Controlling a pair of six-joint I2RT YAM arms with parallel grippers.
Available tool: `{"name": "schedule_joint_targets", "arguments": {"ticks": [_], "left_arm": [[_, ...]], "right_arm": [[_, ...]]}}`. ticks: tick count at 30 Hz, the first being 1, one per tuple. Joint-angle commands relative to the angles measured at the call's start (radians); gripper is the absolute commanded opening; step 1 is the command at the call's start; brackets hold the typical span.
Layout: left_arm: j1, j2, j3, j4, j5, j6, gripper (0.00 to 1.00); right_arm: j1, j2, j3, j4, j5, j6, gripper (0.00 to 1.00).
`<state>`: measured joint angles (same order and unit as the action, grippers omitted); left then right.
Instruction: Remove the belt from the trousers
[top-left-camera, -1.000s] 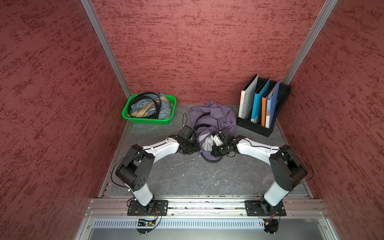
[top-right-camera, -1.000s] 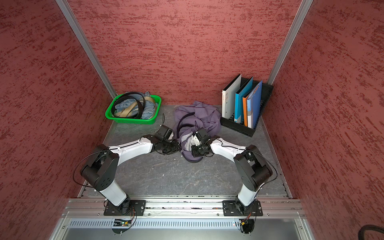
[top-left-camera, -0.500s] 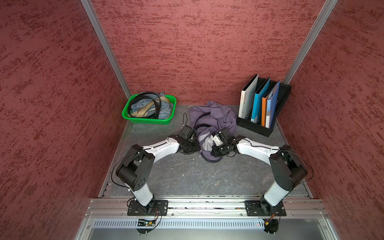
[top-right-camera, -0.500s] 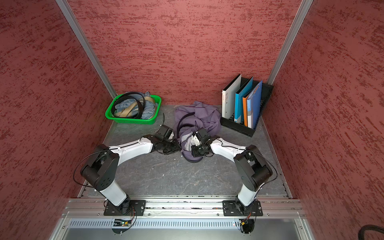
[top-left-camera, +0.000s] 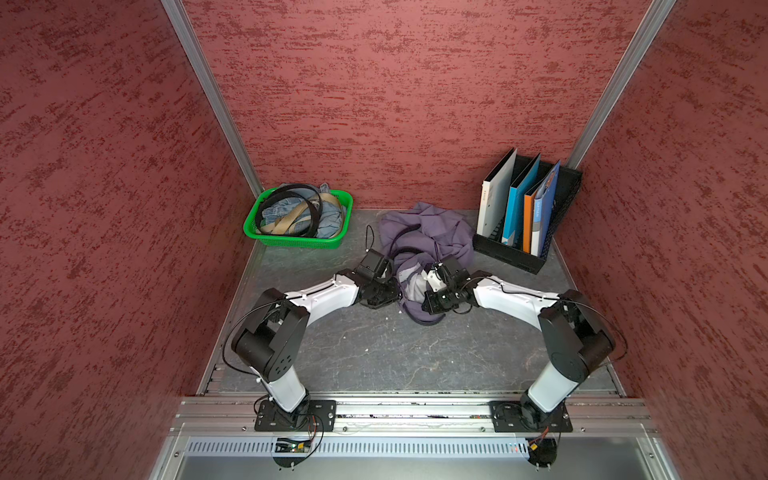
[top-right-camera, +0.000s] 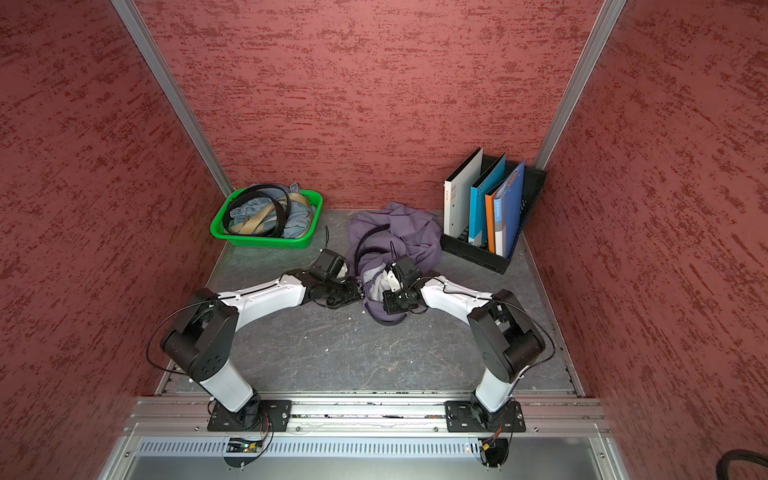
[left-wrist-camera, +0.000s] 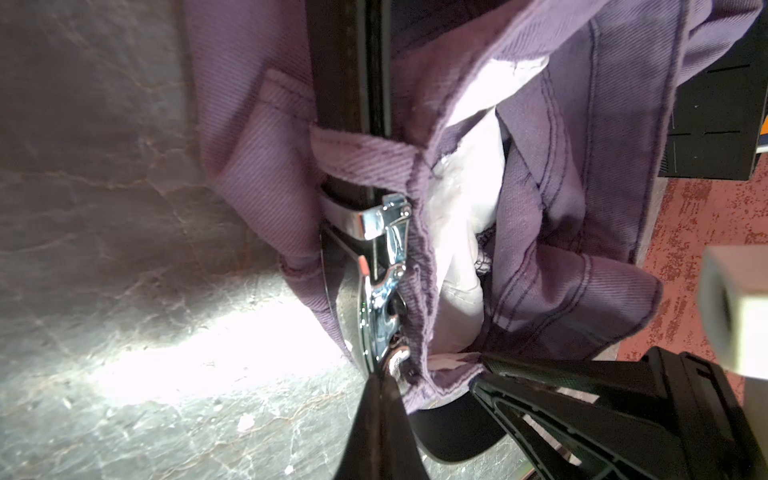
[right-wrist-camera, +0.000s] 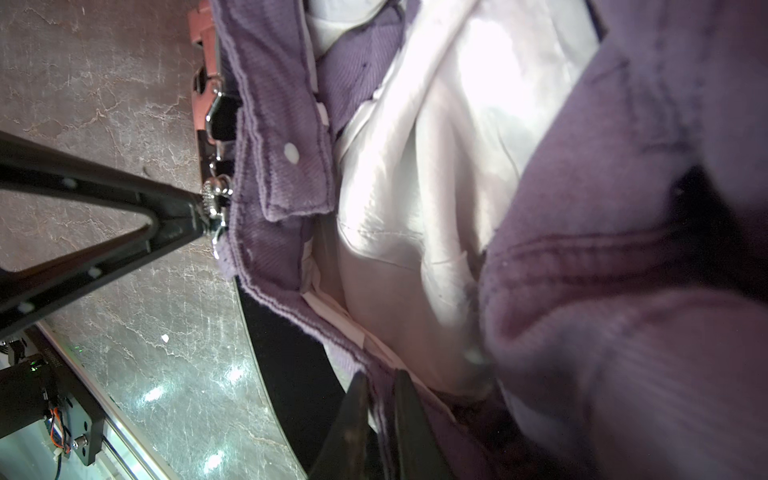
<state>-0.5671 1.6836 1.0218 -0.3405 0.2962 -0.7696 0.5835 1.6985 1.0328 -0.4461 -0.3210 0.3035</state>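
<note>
- The trousers (top-left-camera: 432, 230) are a crumpled lavender-grey heap at the centre of both top views. They lie on the grey table (top-left-camera: 374, 345) between the green basket (top-left-camera: 291, 241) and the black file rack (top-left-camera: 511, 253).
- In the left wrist view the belt (left-wrist-camera: 345, 62) is a narrow, glossy black strap coming down from the top centre of the frame.
- The strap passes under a purple belt loop (left-wrist-camera: 365, 153), so it is threaded through the waistband.
- Just below that loop sits the buckle (left-wrist-camera: 380, 249), small and chrome with bright glints, lying against the stitched waistband edge.
- The pale lining (left-wrist-camera: 461, 216) shows just right of the buckle, where the trousers gape.
- My left gripper (left-wrist-camera: 380, 376) is at lower centre of that frame, its fingers pressed together and pinching the buckle's lower end.
- My right gripper (right-wrist-camera: 380, 395) is at bottom centre of the right wrist view. Its fingers are nearly together, clamped on the purple waistband edge of the trousers.
- In that same view the buckle sits at upper left, and the left gripper's tip meets it at a little spring.
</note>
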Motion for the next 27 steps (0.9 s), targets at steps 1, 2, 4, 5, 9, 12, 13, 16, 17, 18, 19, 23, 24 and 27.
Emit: {"name": "schedule_joint_targets", "arguments": {"ticks": [1,2,4,5,9,12,13,16,17,18,19,23,24,27], "left_arm": [[0.007,0.016,-0.012,0.023,-0.001,0.005,0.0],[0.007,0.016,-0.012,0.021,-0.003,0.004,0.0],[0.007,0.015,-0.014,0.021,-0.005,0.005,0.0],[0.007,0.013,-0.014,0.021,-0.006,0.005,0.0],[0.008,-0.016,-0.014,-0.009,-0.038,0.01,0.09],[0.004,-0.054,-0.012,-0.044,-0.07,0.018,0.2],[0.004,-0.066,-0.013,-0.054,-0.08,0.02,0.22],[0.001,-0.088,-0.006,-0.078,-0.107,0.027,0.33],[0.0,-0.093,-0.001,-0.086,-0.118,0.029,0.36],[0.0,-0.094,0.005,-0.092,-0.126,0.03,0.38],[0.0,-0.094,0.011,-0.091,-0.131,0.036,0.42],[0.003,-0.053,0.063,-0.117,-0.164,0.049,0.44],[0.005,-0.031,0.084,-0.127,-0.166,0.052,0.45],[0.005,0.038,0.147,-0.158,-0.169,0.054,0.44]], "right_arm": [[-0.008,0.007,-0.008,0.002,-0.01,0.006,0.15],[-0.008,0.007,-0.008,0.003,-0.008,0.006,0.15],[-0.008,0.008,-0.008,0.006,-0.012,0.006,0.15],[-0.009,0.007,-0.008,0.006,-0.011,0.006,0.15],[-0.009,0.007,-0.011,0.007,-0.012,0.006,0.15],[-0.008,0.01,-0.008,0.008,-0.013,0.006,0.15],[-0.008,0.011,-0.008,0.01,-0.011,0.006,0.15],[-0.009,0.006,-0.007,0.012,-0.012,0.005,0.15],[-0.009,0.002,-0.006,0.013,-0.008,0.005,0.15],[-0.008,-0.004,-0.007,0.015,-0.004,0.005,0.15],[-0.008,-0.016,-0.011,0.021,0.006,0.003,0.16],[0.0,-0.096,-0.024,0.045,0.02,0.002,0.24],[0.011,-0.123,-0.021,0.047,0.019,-0.004,0.24],[0.06,-0.202,-0.013,0.041,0.02,-0.034,0.27]]}}
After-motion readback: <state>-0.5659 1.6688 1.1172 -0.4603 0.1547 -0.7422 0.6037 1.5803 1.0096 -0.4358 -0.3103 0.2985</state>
